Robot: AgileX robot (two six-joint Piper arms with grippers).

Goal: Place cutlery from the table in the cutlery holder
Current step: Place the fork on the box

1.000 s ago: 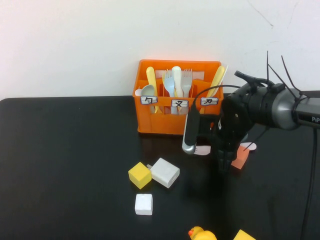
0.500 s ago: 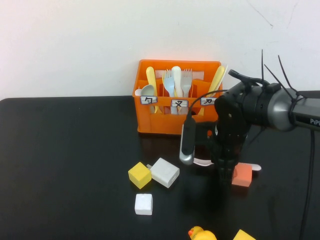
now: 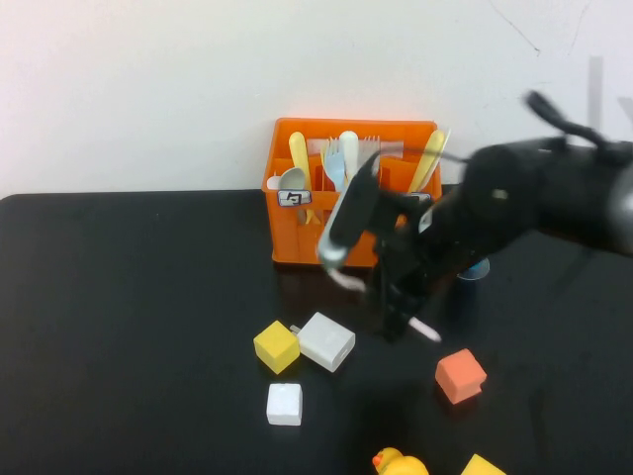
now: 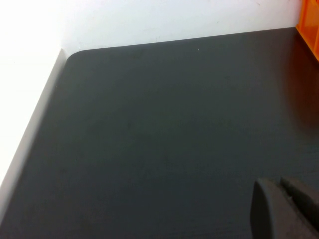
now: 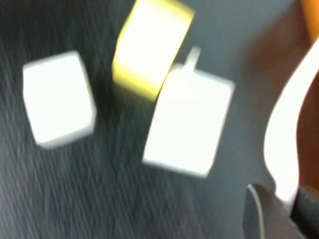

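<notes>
The pale pinkish-white fork (image 3: 427, 331) is off the black table (image 3: 138, 297), held crosswise in my right gripper (image 3: 395, 315), which is shut on it in front of the orange cutlery holder (image 3: 297, 242). The fork's other end (image 3: 345, 280) sticks out to the left. In the right wrist view the fork (image 5: 285, 134) runs up from between the fingers (image 5: 259, 211), over the table near the blocks. The holder has other cutlery in it. My left gripper (image 4: 286, 206) is shut and empty, well above bare table (image 4: 149, 124), with the holder's corner (image 4: 311, 20) at the edge of the view.
A yellow cube (image 3: 276, 346), a white block (image 3: 326, 340) and a white cube (image 3: 285, 404) lie left of the gripper. An orange cube (image 3: 460, 375), a yellow duck (image 3: 399, 462) and a yellow block (image 3: 482, 465) lie nearer the front. A blue cup (image 3: 476, 268) stands behind the arm.
My right gripper has lifted the fork off the table and swung left, toward the front of the holder. The orange cube now lies uncovered. The left arm has not moved.
</notes>
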